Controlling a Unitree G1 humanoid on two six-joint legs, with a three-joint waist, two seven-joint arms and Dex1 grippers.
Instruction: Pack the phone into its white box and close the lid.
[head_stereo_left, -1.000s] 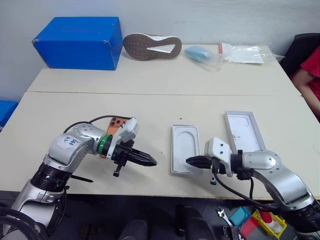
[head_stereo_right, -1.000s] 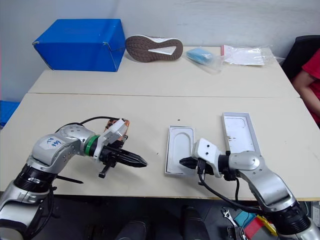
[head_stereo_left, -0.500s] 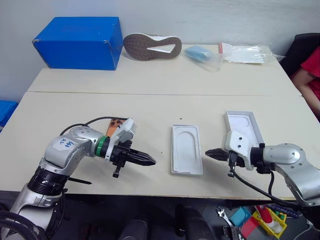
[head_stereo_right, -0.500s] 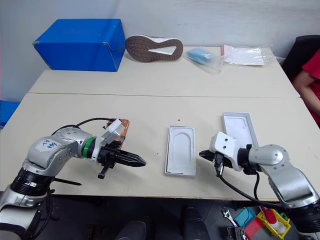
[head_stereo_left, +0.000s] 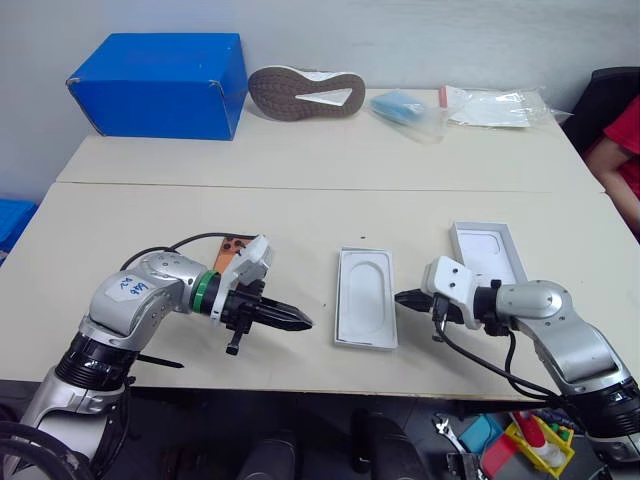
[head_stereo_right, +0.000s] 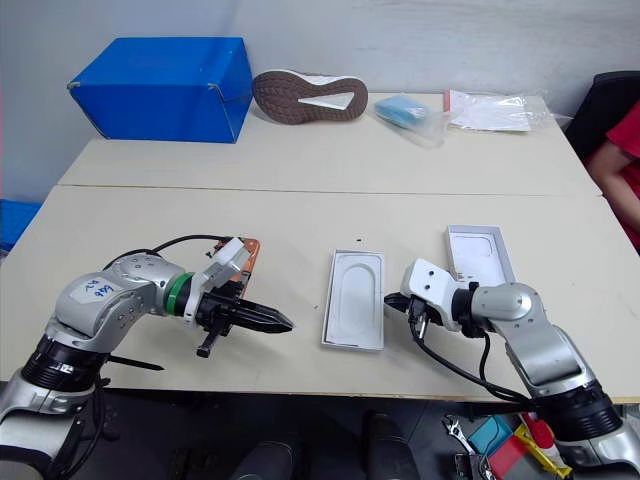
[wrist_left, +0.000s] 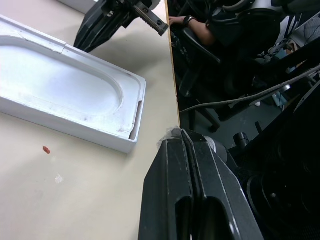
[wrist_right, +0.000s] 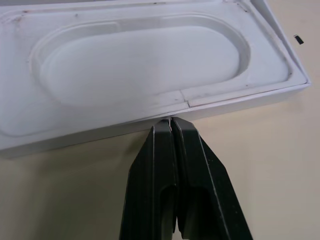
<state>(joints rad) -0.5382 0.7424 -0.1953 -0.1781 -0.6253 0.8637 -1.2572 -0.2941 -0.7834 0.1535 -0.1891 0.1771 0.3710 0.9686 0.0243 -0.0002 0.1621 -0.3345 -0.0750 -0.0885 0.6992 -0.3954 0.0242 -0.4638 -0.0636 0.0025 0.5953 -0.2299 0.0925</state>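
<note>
A: What is seen at the left of the table?

B: A blue box is placed at the far left corner, and a shoe is laid on its side just beside it. Nearer, the phone is found flat on the table. Only its orange corner with dark lenses is seen, because the rest is hidden behind the left wrist.

A: And the left gripper?

B: It is held in front of the phone, pointed toward the middle of the table. Its fingers are pressed together and nothing is held between them.

A: What is found in the middle?

B: A white insert with an oval recess is laid there, with its hollow side up. It is well apart from the left gripper.

A: How is the right gripper placed?

B: It is pointed at the right long edge of the insert, and the tips are brought up against that edge or just beside it. The fingers are closed tight, and nothing is gripped.

A: Where is the lid?

B: It is laid open side up behind the right wrist, and its near end is covered by the wrist. At the far right edge, a red sleeve of a person is seen.
</note>
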